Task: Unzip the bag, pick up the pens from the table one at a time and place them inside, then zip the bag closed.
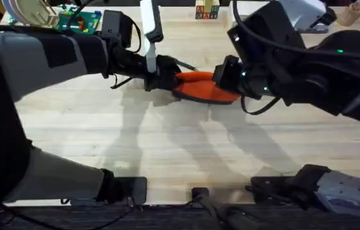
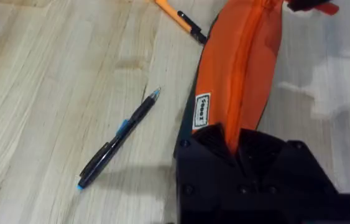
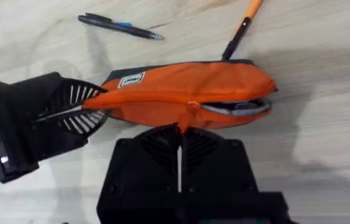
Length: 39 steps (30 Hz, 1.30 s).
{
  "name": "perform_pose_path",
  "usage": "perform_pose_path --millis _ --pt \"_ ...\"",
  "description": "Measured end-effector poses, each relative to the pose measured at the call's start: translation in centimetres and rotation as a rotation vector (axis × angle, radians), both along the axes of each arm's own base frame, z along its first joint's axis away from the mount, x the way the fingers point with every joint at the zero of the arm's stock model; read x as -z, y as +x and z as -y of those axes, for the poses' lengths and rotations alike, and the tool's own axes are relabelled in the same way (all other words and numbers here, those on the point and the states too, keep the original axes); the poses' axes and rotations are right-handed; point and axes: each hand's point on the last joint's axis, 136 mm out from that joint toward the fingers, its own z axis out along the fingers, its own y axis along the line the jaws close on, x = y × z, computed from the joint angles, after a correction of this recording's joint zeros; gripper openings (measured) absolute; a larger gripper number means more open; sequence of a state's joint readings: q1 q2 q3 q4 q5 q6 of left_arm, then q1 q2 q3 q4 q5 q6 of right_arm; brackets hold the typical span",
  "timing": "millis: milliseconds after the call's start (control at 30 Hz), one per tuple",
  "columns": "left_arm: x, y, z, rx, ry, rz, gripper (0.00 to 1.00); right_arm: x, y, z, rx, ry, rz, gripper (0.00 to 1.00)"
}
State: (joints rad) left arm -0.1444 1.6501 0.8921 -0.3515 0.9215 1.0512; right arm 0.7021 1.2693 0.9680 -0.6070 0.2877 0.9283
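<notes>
The orange bag (image 1: 200, 89) lies on the table (image 1: 167, 140) at mid-back, held between both arms. My left gripper (image 2: 232, 142) is shut on one end of the bag (image 2: 240, 68), near its white label. My right gripper (image 3: 181, 127) is shut on the orange zipper pull (image 3: 190, 111) at about the middle of the bag (image 3: 162, 93). The zipper gapes open along the stretch toward the far end (image 3: 240, 109). The dark pen (image 2: 117, 138) and the orange pen (image 2: 178, 15) lie loose on the wood behind the bag, also seen as dark pen (image 3: 120, 27) and orange pen (image 3: 244, 23).
A green circuit board (image 1: 80, 20), a plate (image 1: 26, 9) and small toy blocks (image 1: 206, 9) sit along the back edge. The wide front half of the table holds nothing but the arms' shadows.
</notes>
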Motion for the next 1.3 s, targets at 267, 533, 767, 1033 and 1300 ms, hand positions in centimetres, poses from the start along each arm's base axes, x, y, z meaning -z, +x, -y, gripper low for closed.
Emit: perform_pose_path --millis 267,533,767,1033,1300 --pt "0.0 0.0 0.0 0.0 0.0 -0.001 0.042 -0.5 0.4 -1.0 -0.011 0.043 0.024 0.032" --pt "0.1 0.2 -0.3 -0.01 0.007 0.002 0.042 -1.4 0.3 -3.7 -0.068 0.089 0.075 0.031" --pt "0.2 0.2 -0.4 -0.014 0.011 0.001 0.042 -1.0 0.7 -6.4 -0.113 0.113 0.106 0.031" --pt "0.2 0.2 -0.4 -0.014 0.012 -0.002 0.042 -0.2 2.4 -8.9 -0.123 0.151 0.15 0.031" --pt "0.1 0.2 -0.4 -0.012 0.009 -0.002 0.042 -0.7 3.3 -11.3 -0.145 0.213 0.206 0.031"
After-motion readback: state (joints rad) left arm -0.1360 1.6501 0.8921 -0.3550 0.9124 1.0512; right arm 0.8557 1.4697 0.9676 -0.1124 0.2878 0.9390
